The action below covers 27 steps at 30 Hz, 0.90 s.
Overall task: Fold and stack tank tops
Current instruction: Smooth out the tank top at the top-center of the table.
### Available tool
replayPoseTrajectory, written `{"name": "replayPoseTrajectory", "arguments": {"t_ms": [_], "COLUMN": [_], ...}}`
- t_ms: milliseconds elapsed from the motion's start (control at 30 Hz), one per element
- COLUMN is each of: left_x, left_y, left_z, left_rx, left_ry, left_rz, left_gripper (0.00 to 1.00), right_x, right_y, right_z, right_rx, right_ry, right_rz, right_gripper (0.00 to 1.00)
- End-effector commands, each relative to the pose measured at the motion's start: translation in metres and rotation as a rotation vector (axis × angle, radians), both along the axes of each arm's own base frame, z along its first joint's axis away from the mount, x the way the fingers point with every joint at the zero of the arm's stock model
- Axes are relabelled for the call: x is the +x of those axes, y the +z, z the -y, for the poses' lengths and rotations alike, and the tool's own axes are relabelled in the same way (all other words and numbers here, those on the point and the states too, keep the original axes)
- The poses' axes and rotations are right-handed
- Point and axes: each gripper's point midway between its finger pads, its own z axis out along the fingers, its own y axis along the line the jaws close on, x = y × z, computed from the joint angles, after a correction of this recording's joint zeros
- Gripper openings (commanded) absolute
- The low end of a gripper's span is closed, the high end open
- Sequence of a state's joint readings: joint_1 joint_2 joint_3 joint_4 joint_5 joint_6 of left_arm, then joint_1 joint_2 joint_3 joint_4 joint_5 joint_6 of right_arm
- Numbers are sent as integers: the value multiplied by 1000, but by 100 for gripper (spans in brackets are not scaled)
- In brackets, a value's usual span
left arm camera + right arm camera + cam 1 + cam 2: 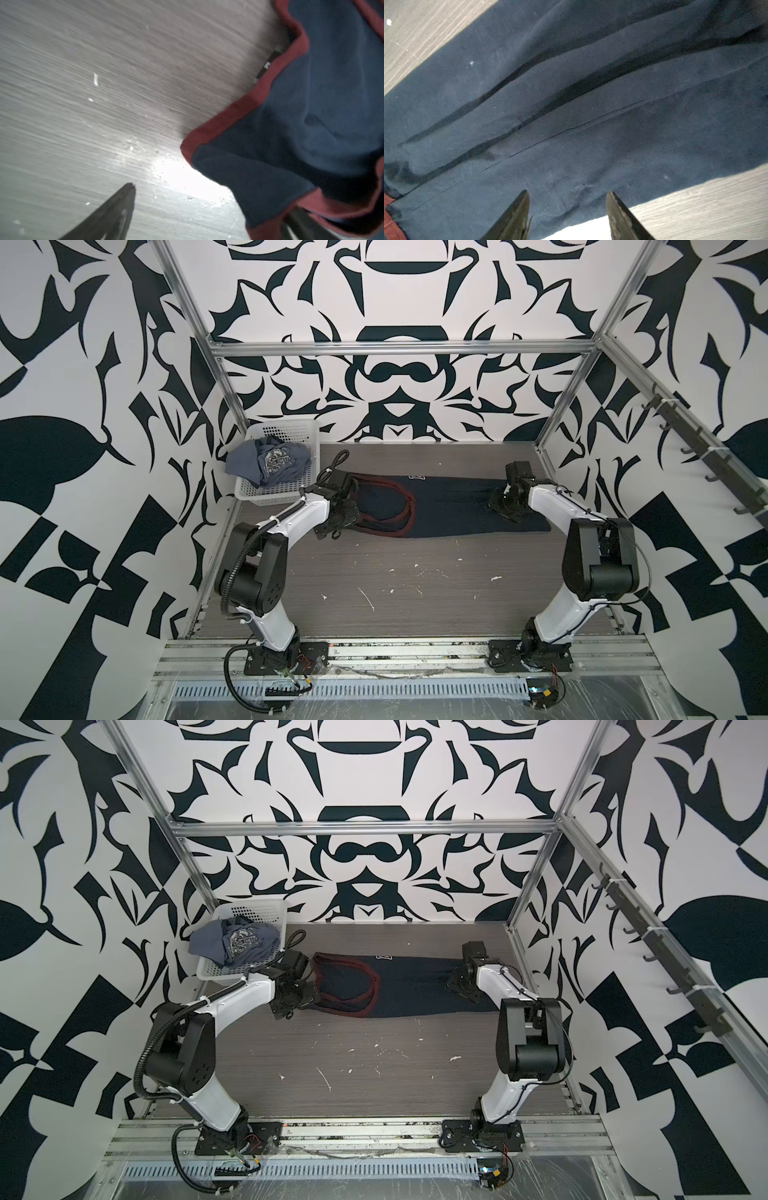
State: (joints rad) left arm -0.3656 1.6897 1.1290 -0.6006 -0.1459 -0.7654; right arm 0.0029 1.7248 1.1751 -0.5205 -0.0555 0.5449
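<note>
Bimanual robot cell seen from above: grey wood-grain worktop [395, 585], black & white patterned walls.

Far left: a white perforated basket [286, 432] w/ the slate grey-blue tank top [270, 462] crumpled inside, part of it spilling over the left rim. It is unfolded.

Just right of the basket, the left end effector [209, 201] sits at the strap end of the navy tank top [449, 506]. In the left wrist view its jaws stand wide. Maroon-trimmed cloth drapes over one finger, nothing pinched.

The navy top lies across the far middle of the worktop as a long narrow strip, straps left, hem right. It looks already folded in lengthwise; the right wrist view shows layered creases.

Right: the right end effector [568, 195] is at the hem end, jaws part-way apart, cloth beneath the tips, no grip visible.

Progress, as a judgement: early to mid. The navy top's lengthwise folds appear done. Left to do: its cross folds, then all of the grey-blue top, then stacking. No stack yet.
</note>
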Motion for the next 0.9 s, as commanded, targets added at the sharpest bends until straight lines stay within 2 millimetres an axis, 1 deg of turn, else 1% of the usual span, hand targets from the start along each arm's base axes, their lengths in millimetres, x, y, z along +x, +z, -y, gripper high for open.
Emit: {"name": "replayPoseTrajectory", "arguments": {"t_ms": [0, 67, 167, 200, 267, 367, 467, 567, 600, 667, 733, 767, 867], "left_x": [7, 12, 19, 22, 27, 36, 41, 44, 45, 47, 48, 48, 44], "left_y": [-5, -10, -14, -13, -9, -2, 7, 11, 12, 13, 11, 9, -2], "left_z": [2, 0, -1, -2, -1, 9, 20, 21, 22, 23, 22, 20, 9], "left_rx": [-135, -145, -171, -193, -245, -368, -436, -449, -459, -488, -521, -520, -508], "left_ry": [39, 45, 63, 73, 88, 80, 49, 52, 52, 61, 87, 102, 170], "left_rz": [3, -7, -19, -8, 16, 39, 62, 75, 81, 89, 85, 80, 52], "left_gripper": [96, 93, 86, 80, 79, 81, 91, 99, 100, 99, 100, 98, 80], "right_x": [4, 4, 3, 1, 0, -2, -3, -2, -2, -2, -2, -2, -3], "right_y": [20, 20, 20, 20, 20, 18, 15, 16, 16, 17, 18, 18, 17], "right_z": [-1, -2, -3, -4, -4, -5, -5, -6, -6, -6, -6, -6, -6], "right_rx": [-8, -3, 1, 0, -1, -2, -1, 2, 3, 3, 1, 0, 0], "right_ry": [13, 16, 22, 26, 29, 32, 34, 35, 36, 37, 38, 40, 40], "right_rz": [43, 43, 41, 39, 39, 34, 26, 29, 31, 31, 33, 33, 29], "right_gripper": [63, 63, 63, 63, 63, 63, 63, 62, 63, 62, 62, 62, 62]}}
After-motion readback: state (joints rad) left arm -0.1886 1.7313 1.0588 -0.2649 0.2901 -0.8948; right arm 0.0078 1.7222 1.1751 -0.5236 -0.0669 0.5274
